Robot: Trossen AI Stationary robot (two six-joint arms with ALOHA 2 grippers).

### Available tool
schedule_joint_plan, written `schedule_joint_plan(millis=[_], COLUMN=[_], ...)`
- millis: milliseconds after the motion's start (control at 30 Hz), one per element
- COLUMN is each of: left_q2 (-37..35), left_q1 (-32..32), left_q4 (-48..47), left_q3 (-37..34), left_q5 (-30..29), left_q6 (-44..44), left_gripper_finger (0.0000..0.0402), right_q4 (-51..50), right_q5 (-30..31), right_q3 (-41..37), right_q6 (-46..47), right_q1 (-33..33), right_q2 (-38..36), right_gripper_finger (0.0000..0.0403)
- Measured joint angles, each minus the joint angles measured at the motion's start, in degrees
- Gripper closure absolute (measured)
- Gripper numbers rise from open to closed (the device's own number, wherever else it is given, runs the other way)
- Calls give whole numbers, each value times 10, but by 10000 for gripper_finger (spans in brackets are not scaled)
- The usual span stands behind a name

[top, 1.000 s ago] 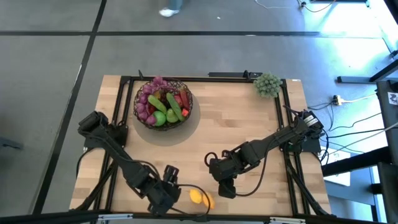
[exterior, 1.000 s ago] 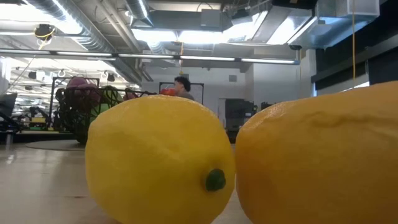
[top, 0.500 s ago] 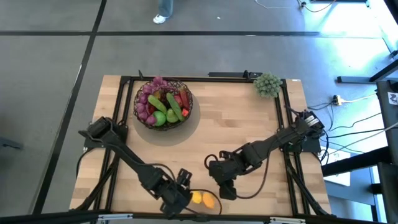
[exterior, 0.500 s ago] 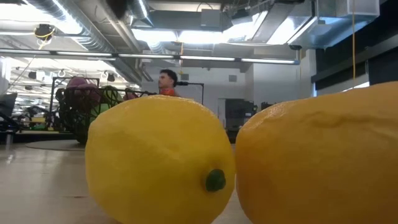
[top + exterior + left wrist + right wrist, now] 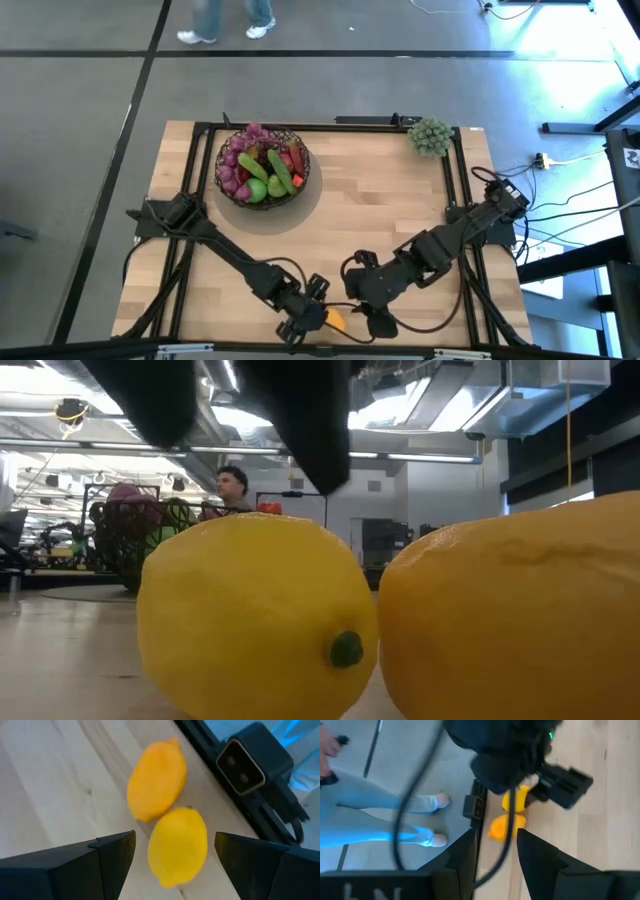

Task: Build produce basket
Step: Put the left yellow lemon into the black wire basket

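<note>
Two lemons lie side by side on the wood at the table's near edge: a yellow lemon (image 5: 177, 845) (image 5: 255, 620) and a more orange lemon (image 5: 156, 780) (image 5: 336, 322) (image 5: 510, 610). My left gripper (image 5: 175, 855) (image 5: 308, 320) (image 5: 225, 410) hovers open over the yellow lemon, one finger on each side and clear of it. My right gripper (image 5: 496, 855) (image 5: 378, 318) stands open just right of the lemons, holding nothing. The dark wire basket (image 5: 228, 185) stands at the far left, filled with produce (image 5: 262, 165).
A pale-green bushy clump (image 5: 430, 135) sits at the far right corner. A black camera box (image 5: 240, 767) stands on the near frame rail beside the lemons. A cable (image 5: 505, 835) hangs across the right wrist view. A person (image 5: 225, 18) walks on the floor beyond the table.
My left gripper has moved along the near edge toward the table's right and come down over the lemons, rolling as it went; its fingers now show from above in the low view. My right gripper has risen a little and turned. The lemons have not moved.
</note>
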Motion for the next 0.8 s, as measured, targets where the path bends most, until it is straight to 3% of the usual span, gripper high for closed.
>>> schedule_joint_plan(millis=[533, 800], left_q2=[46, 67], left_q1=[21, 21], left_q4=[7, 2], left_q3=[0, 0], left_q5=[74, 62], left_q6=[-5, -5], left_gripper_finger=[138, 138], right_q4=[-4, -4], right_q5=[0, -1], right_q3=[21, 21], right_q6=[-3, -3], right_q1=[3, 3], right_q2=[0, 0], right_gripper_finger=[267, 267])
